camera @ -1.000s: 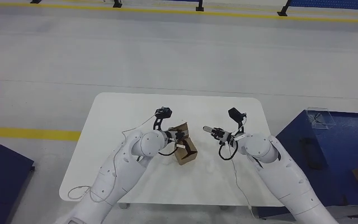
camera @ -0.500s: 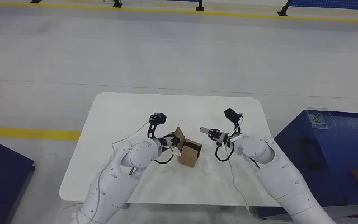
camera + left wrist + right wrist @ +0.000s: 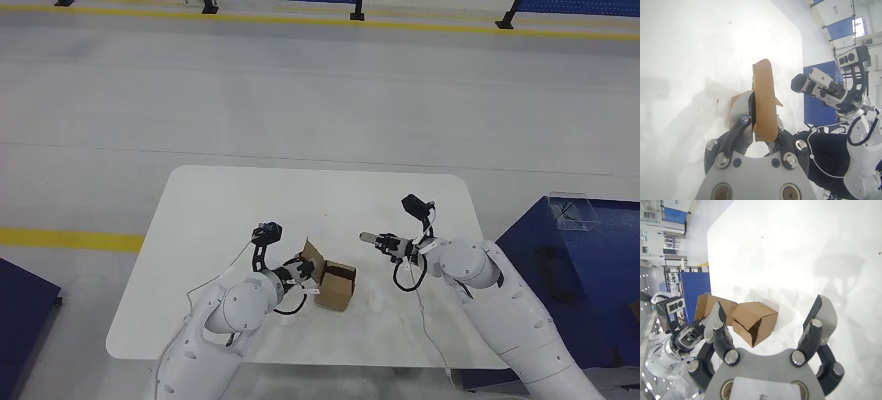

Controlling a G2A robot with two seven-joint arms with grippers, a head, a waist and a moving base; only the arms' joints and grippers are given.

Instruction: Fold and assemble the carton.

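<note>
Spreading under both arms is a white table (image 3: 200, 220) with rounded corners, and a blue cabinet (image 3: 585, 250) stands on the floor just off the side where the right arm works. A brown carton (image 3: 338, 285) sits on the table toward its near edge, about midway across and between the two grippers. In the right wrist view the carton (image 3: 753, 317) rests on the tabletop (image 3: 791, 247) with one corner turned toward the camera. The end flaps on that side are folded in but do not meet, leaving a dark gap. The left gripper (image 3: 312, 272) is at the carton's side nearer the left arm, and its own view shows its jaws clamped on a raised flap (image 3: 763, 85), one finger (image 3: 742, 108) pressed flat against the cardboard and the other behind it. That flap stands up from the box, tilted away from it, and in the right wrist view it (image 3: 706, 308) shows as a panel behind the box. The right gripper (image 3: 368, 238) hovers near the carton on the opposite side, apart from it and holding nothing. Its fingers (image 3: 821, 309) are spread wide, with the box seen in the gap between them.
</note>
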